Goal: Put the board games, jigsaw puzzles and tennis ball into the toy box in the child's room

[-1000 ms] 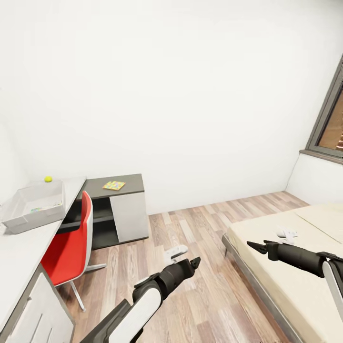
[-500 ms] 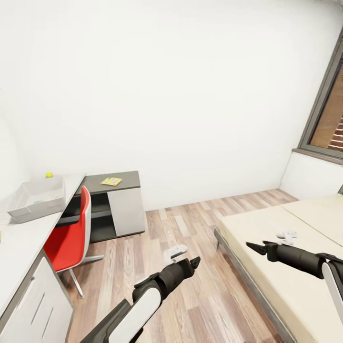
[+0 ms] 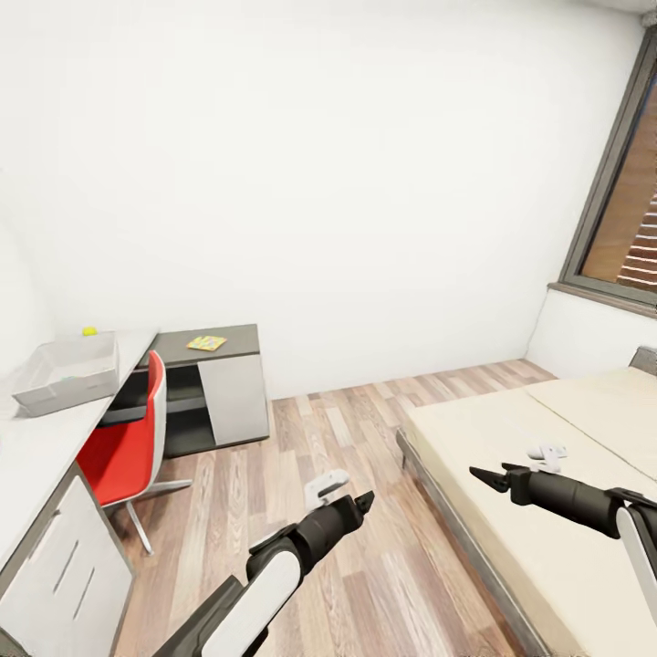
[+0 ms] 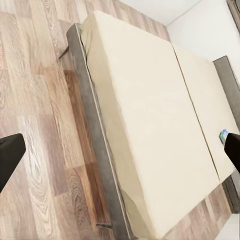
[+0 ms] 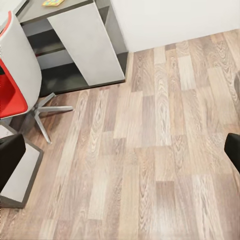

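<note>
toy box [image 3: 66, 371] on the light part of the table [image 3: 36, 447], at the head view's far left, with a scrap of colour inside too small to name. tennis ball [image 3: 88, 331] just behind its far wall, apart from it. one jigsaw puzzle [image 3: 207, 343] flat on the dark desk section, well apart from the box. no board game clearly seen on the bed [image 3: 511, 474]; a small blue speck near the far edge of the mattress [image 4: 223, 135] in the left wrist view, too small to call.

compared with a second ago, whole picture slid: desk and box pushed further left and smaller, bed and window [image 3: 620, 219] taking more of the right side. things themselves not moved; a turn of the head or base toward the bed. probably means going for the two games on the bed first, with the table items left for later.

left gripper [image 3: 339, 494] high over the wood floor [image 3: 365, 438], jaws apart, holding nothing. right gripper [image 3: 525, 461] out over the mattress edge, jaws apart, also holding nothing. red chair [image 3: 123, 447] tucked at the desk, between robot and box, worth minding on the way back.
</note>
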Controlling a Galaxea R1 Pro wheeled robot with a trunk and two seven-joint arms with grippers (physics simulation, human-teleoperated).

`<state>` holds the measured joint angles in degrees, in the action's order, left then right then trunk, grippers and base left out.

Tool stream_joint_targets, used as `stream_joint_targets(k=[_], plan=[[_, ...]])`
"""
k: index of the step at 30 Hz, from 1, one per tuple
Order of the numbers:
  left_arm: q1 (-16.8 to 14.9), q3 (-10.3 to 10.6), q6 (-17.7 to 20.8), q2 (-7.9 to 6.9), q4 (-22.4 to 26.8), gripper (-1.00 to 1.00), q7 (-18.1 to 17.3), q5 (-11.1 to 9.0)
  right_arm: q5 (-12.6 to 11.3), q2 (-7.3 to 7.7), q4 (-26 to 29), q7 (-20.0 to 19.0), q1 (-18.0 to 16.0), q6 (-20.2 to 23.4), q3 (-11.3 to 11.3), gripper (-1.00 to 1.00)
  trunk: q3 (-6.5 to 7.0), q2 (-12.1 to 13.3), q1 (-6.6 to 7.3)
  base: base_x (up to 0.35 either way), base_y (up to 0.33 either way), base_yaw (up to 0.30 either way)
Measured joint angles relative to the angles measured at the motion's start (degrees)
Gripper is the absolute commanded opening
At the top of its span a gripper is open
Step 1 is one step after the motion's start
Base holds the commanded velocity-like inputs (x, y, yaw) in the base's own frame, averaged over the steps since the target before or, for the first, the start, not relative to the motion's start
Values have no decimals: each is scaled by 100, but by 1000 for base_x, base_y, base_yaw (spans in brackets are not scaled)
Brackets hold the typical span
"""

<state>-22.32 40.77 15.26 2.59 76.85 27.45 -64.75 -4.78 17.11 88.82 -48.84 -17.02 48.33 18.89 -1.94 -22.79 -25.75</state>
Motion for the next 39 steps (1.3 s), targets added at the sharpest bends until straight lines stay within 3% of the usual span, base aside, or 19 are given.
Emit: stream_joint_targets(k=[9,20,39], plan=[[135,-288,-5,7,-12,100,-1,14,9,-13,64,-67,32,-1,0,100,0,0,0,-25,-45,0],[199,-351,-99,5,-27,100,2,19,14,-16,76,-67,35,19,-15,100,0,0,0,-6,-10,110],[241,-371,-230,-4,-37,100,3,22,26,-17,80,-65,35,31,-54,100,0,0,0,-1,-2,251]])
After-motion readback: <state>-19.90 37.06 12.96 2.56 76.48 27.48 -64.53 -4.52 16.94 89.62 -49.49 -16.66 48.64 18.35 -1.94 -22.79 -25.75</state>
